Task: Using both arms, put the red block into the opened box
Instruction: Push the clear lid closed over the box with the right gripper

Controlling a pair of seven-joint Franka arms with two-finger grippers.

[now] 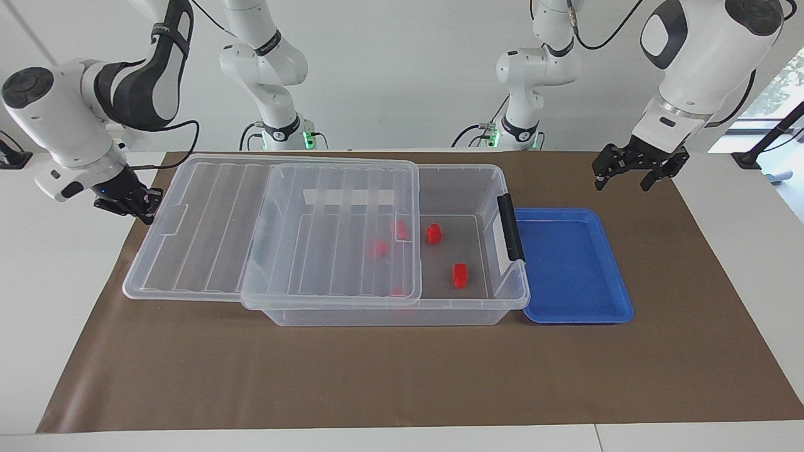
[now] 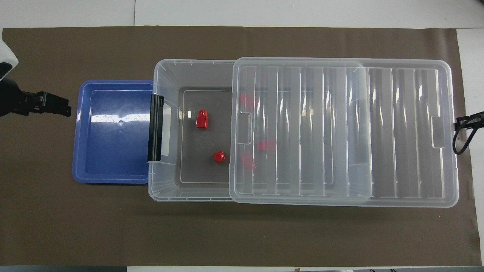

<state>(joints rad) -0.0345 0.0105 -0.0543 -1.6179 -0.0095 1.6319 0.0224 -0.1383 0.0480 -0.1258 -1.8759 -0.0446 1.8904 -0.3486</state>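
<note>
The clear box (image 1: pixel 465 168) (image 2: pixel 189 62) lies on the brown mat with its ribbed lid (image 1: pixel 270 226) (image 2: pixel 340 132) slid partway off toward the right arm's end. An oblong red block (image 1: pixel 460 275) (image 2: pixel 201 119) lies on the uncovered floor of the box. A second red block (image 1: pixel 433 233) (image 2: pixel 219 156) lies nearer to the robots. My right gripper (image 1: pixel 147 204) (image 2: pixel 459 121) is shut and presses against the lid's end rim. My left gripper (image 1: pixel 634 176) (image 2: pixel 62 107) hangs open and empty over the mat beside the blue tray.
A shallow blue tray (image 1: pixel 619 311) (image 2: pixel 81 173) sits empty against the box's black latch handle (image 1: pixel 510 227). More red pieces (image 1: pixel 397 229) show blurred under the lid. Two further arms stand at the robots' edge of the table.
</note>
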